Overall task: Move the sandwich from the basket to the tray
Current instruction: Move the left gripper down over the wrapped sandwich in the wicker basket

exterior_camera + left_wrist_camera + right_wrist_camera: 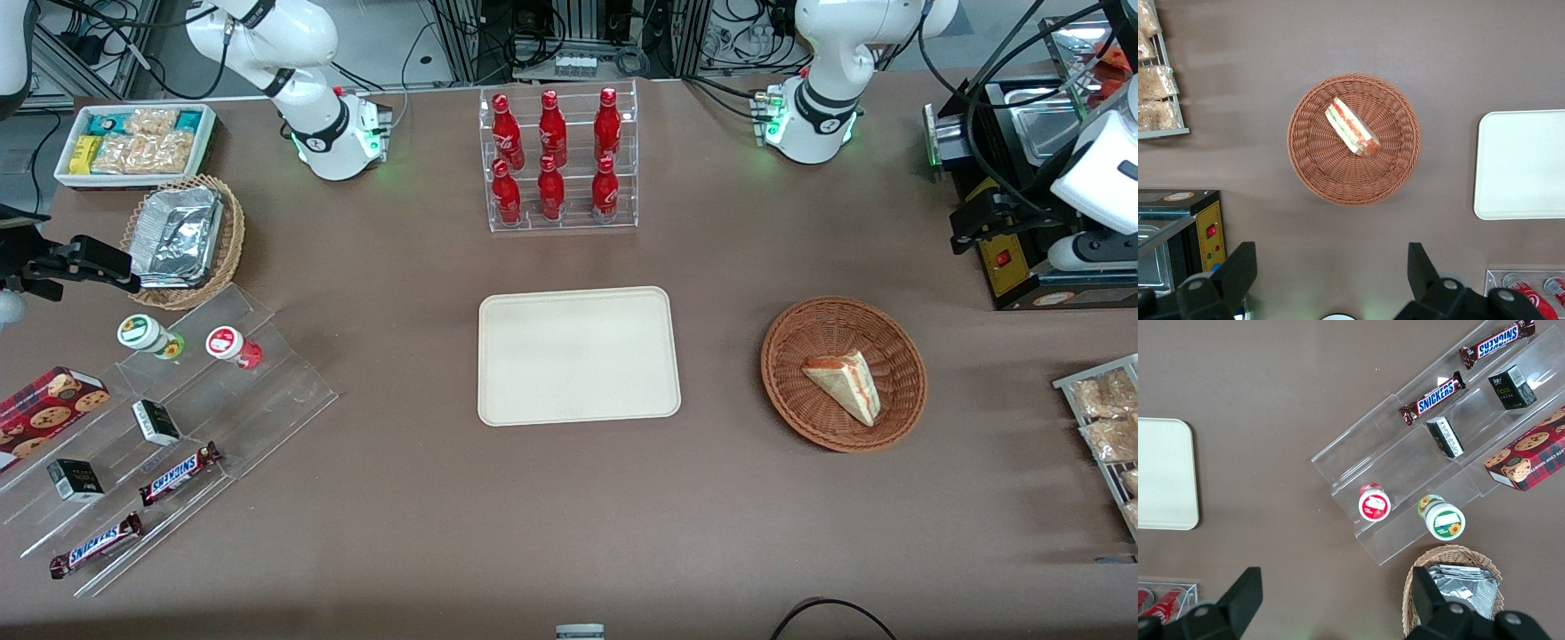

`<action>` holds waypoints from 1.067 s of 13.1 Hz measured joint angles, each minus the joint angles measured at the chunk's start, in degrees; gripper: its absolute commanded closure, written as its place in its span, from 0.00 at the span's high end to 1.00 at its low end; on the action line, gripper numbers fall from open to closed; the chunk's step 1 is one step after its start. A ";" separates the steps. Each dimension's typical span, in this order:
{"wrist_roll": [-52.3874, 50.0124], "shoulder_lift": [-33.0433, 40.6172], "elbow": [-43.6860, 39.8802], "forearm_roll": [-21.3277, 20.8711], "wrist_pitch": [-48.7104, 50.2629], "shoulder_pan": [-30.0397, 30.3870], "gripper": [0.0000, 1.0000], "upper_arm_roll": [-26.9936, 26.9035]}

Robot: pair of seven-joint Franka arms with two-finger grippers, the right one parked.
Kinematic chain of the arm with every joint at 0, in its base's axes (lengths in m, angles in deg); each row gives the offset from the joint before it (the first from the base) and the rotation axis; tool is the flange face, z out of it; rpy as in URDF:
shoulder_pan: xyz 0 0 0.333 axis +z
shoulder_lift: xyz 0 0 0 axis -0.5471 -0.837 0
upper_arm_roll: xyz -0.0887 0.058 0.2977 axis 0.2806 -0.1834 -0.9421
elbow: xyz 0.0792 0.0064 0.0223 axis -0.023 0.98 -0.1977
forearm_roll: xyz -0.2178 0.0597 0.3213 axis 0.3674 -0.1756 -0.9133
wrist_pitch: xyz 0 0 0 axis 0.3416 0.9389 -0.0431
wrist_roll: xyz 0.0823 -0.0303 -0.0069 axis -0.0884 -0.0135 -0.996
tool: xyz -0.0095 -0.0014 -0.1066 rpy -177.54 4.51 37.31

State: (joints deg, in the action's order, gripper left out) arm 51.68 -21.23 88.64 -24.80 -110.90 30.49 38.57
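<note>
from my seat, the sandwich (846, 384) lies in the basket (805, 420), beside the bare tray (578, 356). it looks soft and light, so i'd pinch across the bread faces gently. my end effector (1331, 280) hangs high above, fingers spread wide, holding nothing.

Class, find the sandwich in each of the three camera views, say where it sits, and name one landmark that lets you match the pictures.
Front view: the sandwich lies in the basket, beside the tray, toward the working arm's end.
Left wrist view: the sandwich lies in the basket; the gripper hangs above, jaws open.
Right wrist view: not in it.
Shared landmark: the tray, in all three.
</note>
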 measured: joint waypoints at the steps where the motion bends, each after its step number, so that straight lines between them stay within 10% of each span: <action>1: 0.01 0.00 -0.02 0.00 0.22 0.19 1.00 0.01; 8: 0.07 -0.84 3.10 -0.23 -0.61 1.39 1.00 0.02; 14: -6.16 -1.50 19.14 -0.17 -20.38 2.27 1.00 0.11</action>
State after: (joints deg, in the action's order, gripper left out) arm 45.53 -22.73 107.78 -24.98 -131.28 32.76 38.69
